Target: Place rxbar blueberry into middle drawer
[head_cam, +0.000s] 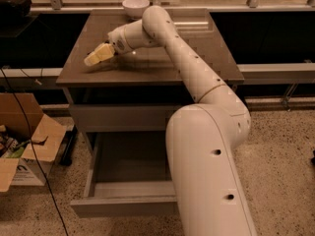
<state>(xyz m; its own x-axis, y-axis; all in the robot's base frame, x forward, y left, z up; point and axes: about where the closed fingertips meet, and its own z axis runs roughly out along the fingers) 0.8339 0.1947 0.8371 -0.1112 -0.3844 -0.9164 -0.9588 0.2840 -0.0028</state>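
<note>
Hovering over countertop (197, 58) — claw (98, 54); middle drawer (123, 204) open.

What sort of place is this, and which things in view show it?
Probably an office or lab break area: a counter with an open drawer, a bowl on top, a cardboard box on speckled floor. The gripper is over the counter's left side.
</note>
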